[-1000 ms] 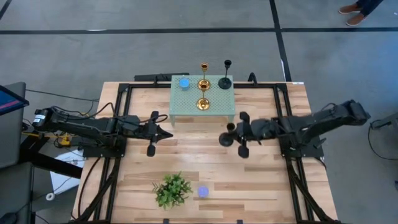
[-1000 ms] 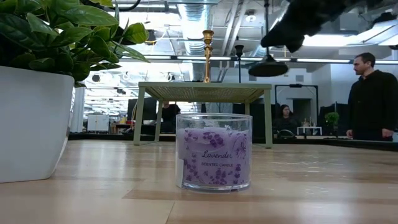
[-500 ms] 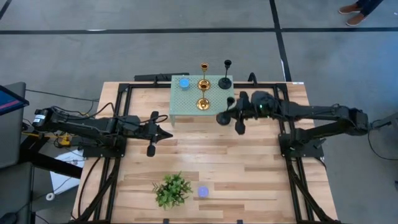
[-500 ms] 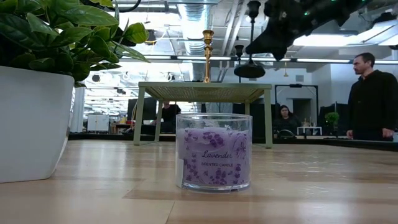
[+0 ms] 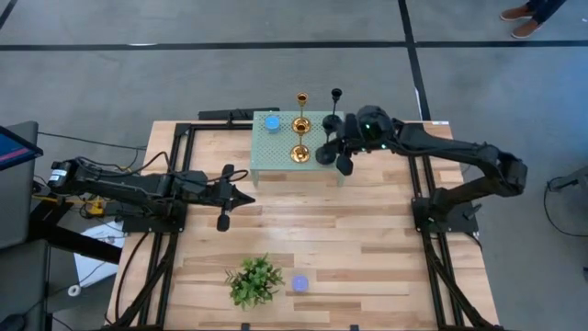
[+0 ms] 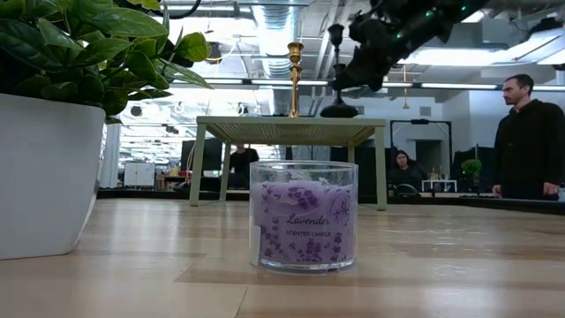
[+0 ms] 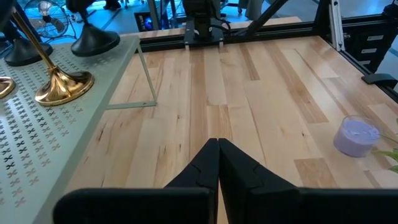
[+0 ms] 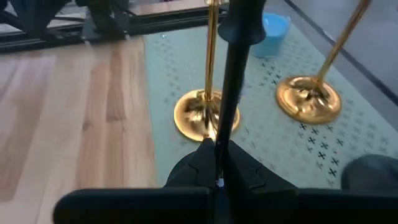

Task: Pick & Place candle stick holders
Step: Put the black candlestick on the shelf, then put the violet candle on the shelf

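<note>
Right gripper clamped on a black candle stick holder, holding it by the stem just above the right end of the green perforated stand. Two gold holders and another black one stand on the stand. Left gripper pinched closed with nothing in it, waiting over the wooden table, left of centre.

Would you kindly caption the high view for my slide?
Right gripper carries a black candle holder over the green stand; left gripper waits shut.
</note>
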Controlling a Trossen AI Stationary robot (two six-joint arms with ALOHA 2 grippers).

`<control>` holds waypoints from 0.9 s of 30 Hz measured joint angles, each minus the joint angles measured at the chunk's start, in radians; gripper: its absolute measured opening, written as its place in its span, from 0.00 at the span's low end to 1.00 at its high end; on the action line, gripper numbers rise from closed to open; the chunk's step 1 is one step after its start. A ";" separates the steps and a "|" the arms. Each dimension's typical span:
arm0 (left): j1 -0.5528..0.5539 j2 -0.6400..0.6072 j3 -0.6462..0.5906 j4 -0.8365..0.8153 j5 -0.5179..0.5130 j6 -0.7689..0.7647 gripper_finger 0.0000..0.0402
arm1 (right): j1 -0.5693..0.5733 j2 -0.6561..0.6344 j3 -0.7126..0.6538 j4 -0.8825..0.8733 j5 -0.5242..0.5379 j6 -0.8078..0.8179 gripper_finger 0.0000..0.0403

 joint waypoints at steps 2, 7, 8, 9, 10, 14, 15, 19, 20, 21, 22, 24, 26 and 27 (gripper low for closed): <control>0.000 0.000 0.000 -0.001 0.000 0.000 0.01 | -0.017 0.022 0.000 0.002 -0.011 -0.001 0.00; 0.000 0.000 0.000 -0.009 0.000 0.000 0.01 | -0.042 0.049 0.000 0.011 -0.027 -0.021 0.00; 0.000 0.000 0.000 -0.010 0.000 0.003 0.01 | -0.044 0.049 0.000 0.009 -0.027 -0.022 0.00; 0.000 0.000 0.000 -0.010 0.000 0.004 0.01 | -0.046 0.048 0.000 0.008 -0.029 -0.028 0.00; 0.000 0.000 0.000 -0.010 0.000 0.004 0.01 | -0.047 0.048 0.000 0.008 -0.031 -0.033 0.00; 0.000 0.000 0.000 -0.011 0.000 0.004 0.02 | -0.051 0.041 0.000 -0.001 -0.030 -0.037 0.01; 0.000 0.000 0.000 -0.011 0.000 0.004 0.02 | -0.052 0.041 -0.001 -0.002 -0.027 -0.037 0.02; 0.000 0.000 0.000 -0.011 0.000 0.004 0.02 | -0.058 0.041 -0.001 -0.014 -0.024 -0.037 0.12; 0.000 0.000 0.000 -0.011 0.000 0.004 0.02 | -0.058 0.041 -0.002 -0.018 -0.024 -0.038 0.15; 0.000 0.000 0.000 -0.011 0.000 0.004 0.02 | -0.057 0.041 -0.002 -0.020 -0.024 -0.040 0.17; 0.000 0.000 0.000 -0.011 0.000 0.004 0.02 | -0.057 0.041 -0.002 -0.021 -0.024 -0.046 0.19; 0.000 0.000 0.000 -0.011 0.000 0.004 0.02 | -0.057 0.035 -0.002 -0.023 -0.024 -0.047 0.23; 0.000 0.000 0.000 -0.011 0.000 0.004 0.02 | -0.059 0.019 -0.002 -0.030 -0.024 -0.052 0.26; 0.000 0.000 0.000 -0.011 0.000 0.004 0.02 | -0.059 0.012 -0.002 -0.033 -0.024 -0.061 0.27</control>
